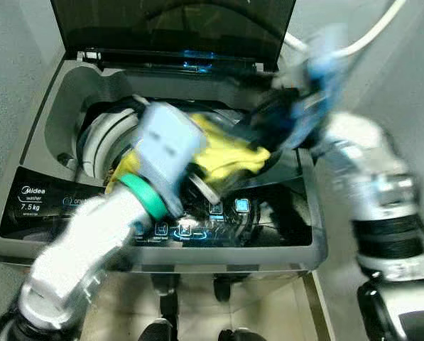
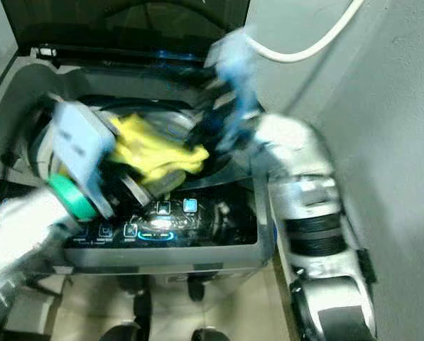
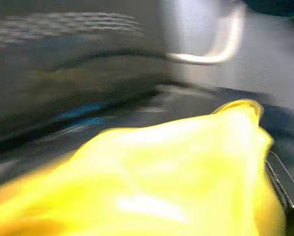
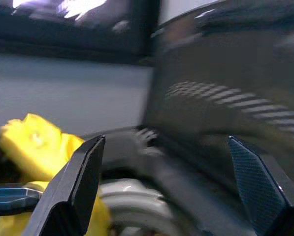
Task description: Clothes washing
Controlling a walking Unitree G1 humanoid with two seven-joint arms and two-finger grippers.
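A yellow cloth (image 1: pixel 229 155) hangs over the open tub of a top-loading washing machine (image 1: pixel 55 121). My left gripper (image 1: pixel 210 179) comes in from the front left and is shut on the cloth, which covers most of its fingers; up close the yellow cloth (image 3: pixel 176 187) spreads across the left wrist view. My right gripper (image 4: pixel 166 142) is open and holds nothing, its two fingers wide apart. It hovers at the tub's back right, just beyond the cloth (image 4: pixel 33 147). The views are blurred by motion.
The dark lid (image 1: pixel 169 28) stands upright at the back. A lit control panel (image 1: pixel 197 220) runs along the machine's front edge. A white hose (image 1: pixel 368 35) loops across the grey wall at the right, close to my right arm.
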